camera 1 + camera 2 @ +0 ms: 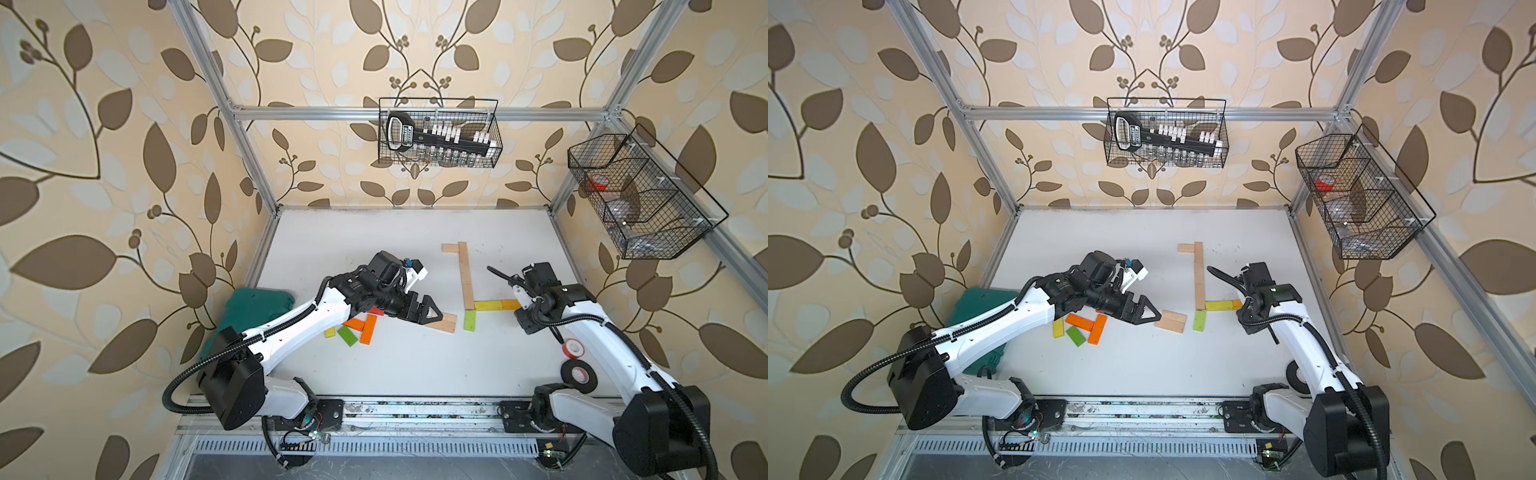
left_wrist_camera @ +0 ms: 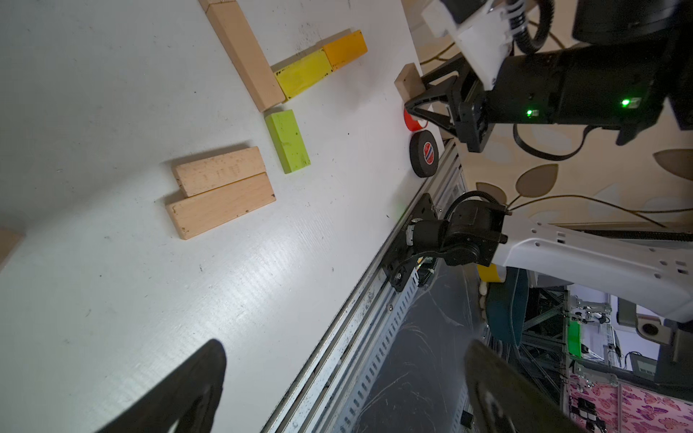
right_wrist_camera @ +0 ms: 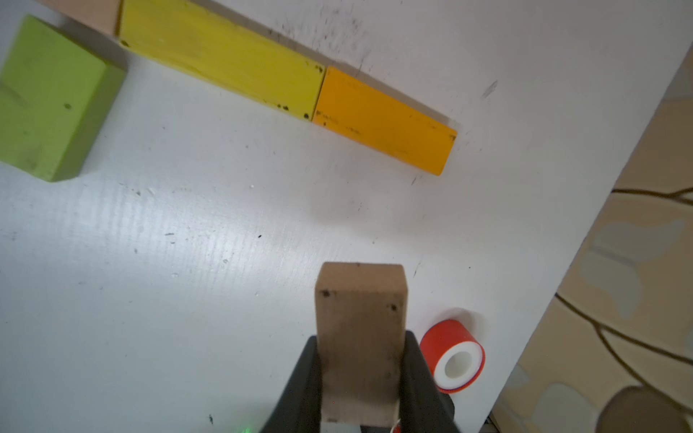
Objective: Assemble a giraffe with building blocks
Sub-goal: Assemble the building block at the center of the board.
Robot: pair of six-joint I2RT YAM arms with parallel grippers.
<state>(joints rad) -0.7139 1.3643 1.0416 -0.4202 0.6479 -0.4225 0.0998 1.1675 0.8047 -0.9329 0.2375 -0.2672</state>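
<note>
The right hand [image 3: 360,343] is clamped on a short pale block [image 3: 360,300], pinched from both sides, with much of its length jutting past the fingertips. It looks like light, stiff, smooth wood, so it should hold firm, though it could pivot if nudged. The orange block [image 3: 384,120] lies ahead of that hand. The left hand [image 1: 430,312] gapes empty, and two pale planks [image 1: 443,322] lie just beyond its fingertips on the worktop [image 1: 395,365].

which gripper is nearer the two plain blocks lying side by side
Left. The left gripper is just beside the two plain blocks; the right gripper is beyond the green block.
</note>
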